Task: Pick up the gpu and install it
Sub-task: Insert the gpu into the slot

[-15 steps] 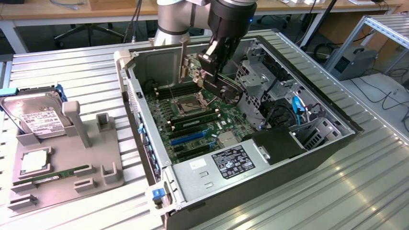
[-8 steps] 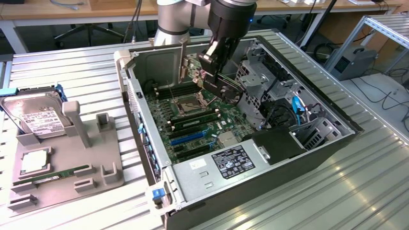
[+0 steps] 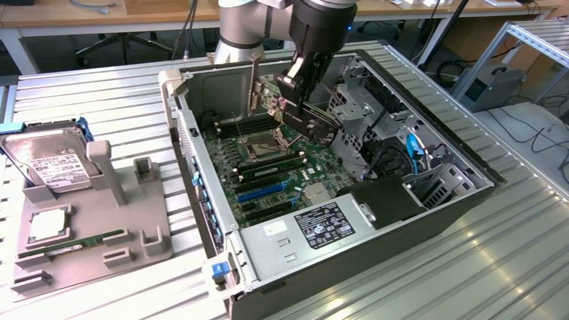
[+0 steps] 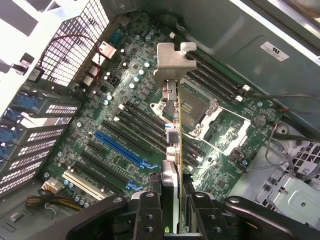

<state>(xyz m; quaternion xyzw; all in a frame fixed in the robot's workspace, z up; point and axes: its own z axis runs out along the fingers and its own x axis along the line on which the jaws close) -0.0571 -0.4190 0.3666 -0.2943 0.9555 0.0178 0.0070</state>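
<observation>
Black gripper point(image 4: 172, 202) up close, clamped on the short green gpu card with silver bracket point(image 4: 173, 140), held edge-on above the green motherboard point(image 4: 100, 115), apparently to face its slots.

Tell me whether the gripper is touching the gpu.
Touching. The wrist view shows the gripper with its fingers pressed against both faces of the gpu, which is seen edge-on over the motherboard.

Counting one gpu point(image 4: 173, 65), one gripper point(image 4: 172, 205), one computer case point(image 3: 356, 247). Lying alongside: one hard drive point(image 3: 49, 160), one RAM stick point(image 3: 84, 241).
</observation>
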